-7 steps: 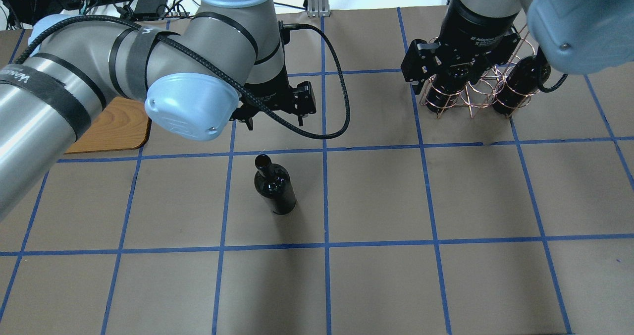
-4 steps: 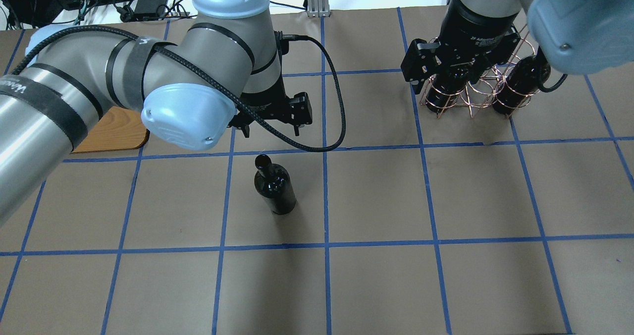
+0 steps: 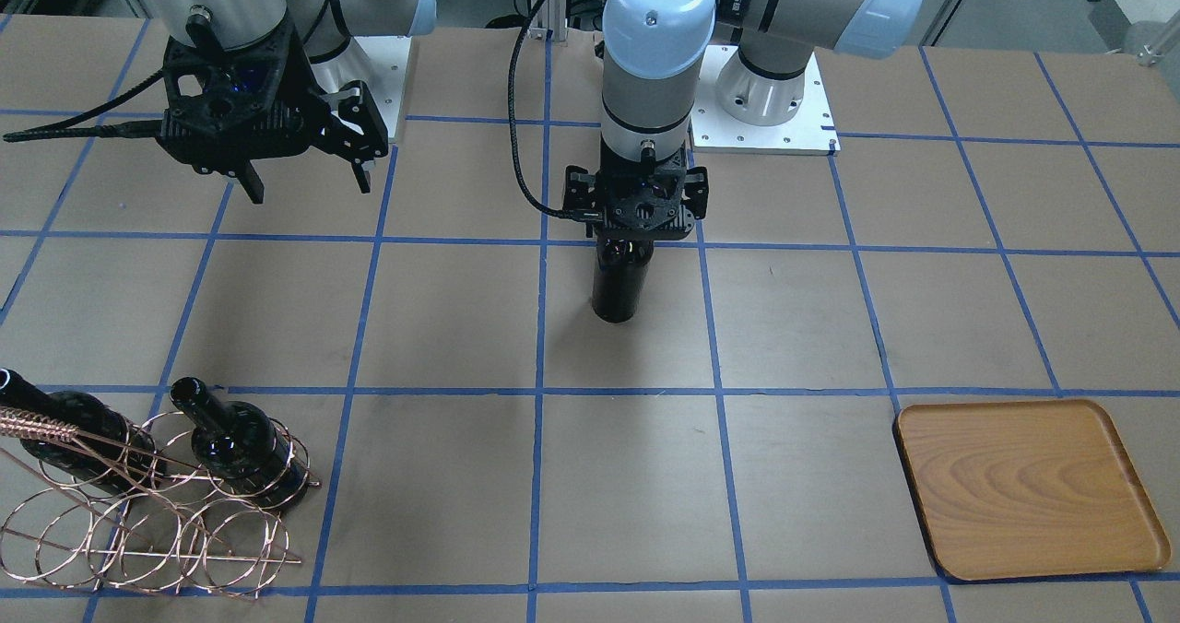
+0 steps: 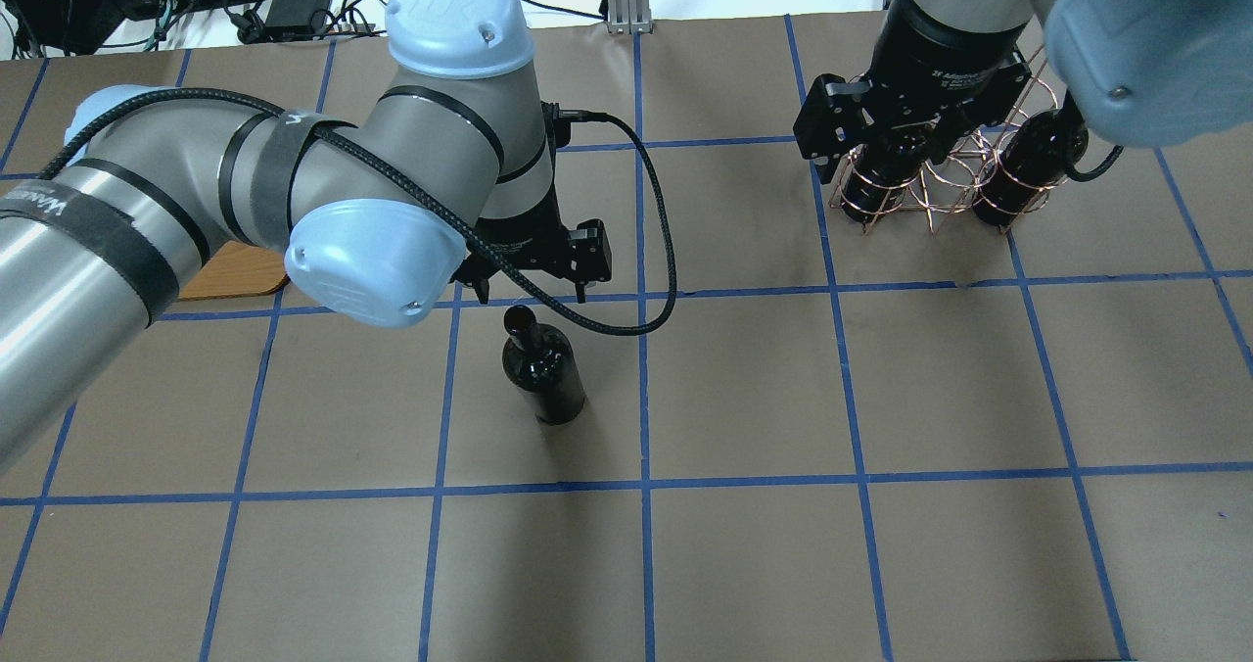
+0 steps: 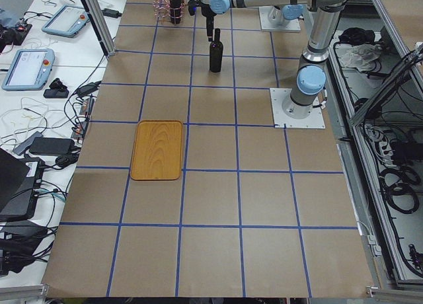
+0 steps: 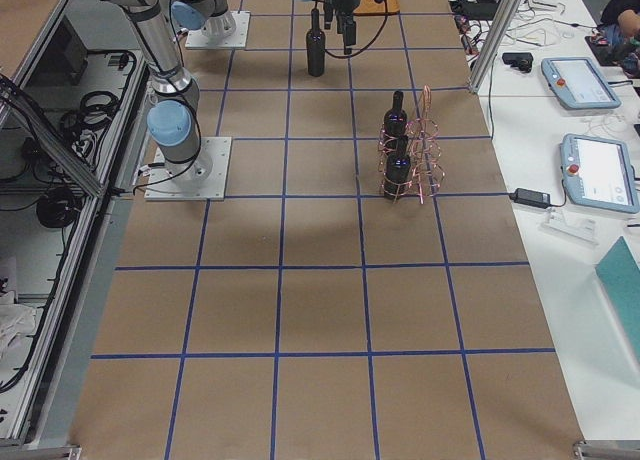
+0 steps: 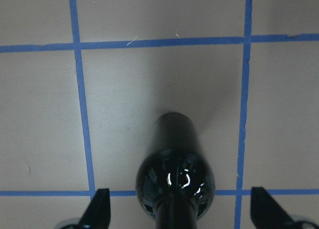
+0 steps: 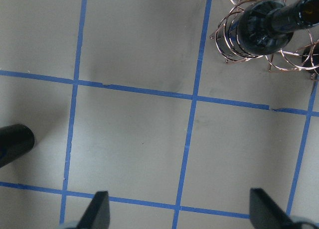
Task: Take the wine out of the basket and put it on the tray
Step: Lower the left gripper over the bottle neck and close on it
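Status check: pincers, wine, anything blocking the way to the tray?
Left pincer open above the upright wine, no grip. Right pincer open, empty, away from basket. Tray bare, nothing between.

Bare tabletop (image 3: 802, 328) lies between the upright wine bottle (image 3: 616, 284) and the tray (image 3: 1028, 489); the basket (image 3: 147, 523) stands well apart.

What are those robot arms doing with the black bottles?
One bottle stands upright in the middle of the table. The left gripper is open right over its neck, not squeezing it yet. The right gripper hangs open and empty. Two more bottles sit in the basket, and the tray has nothing on it.
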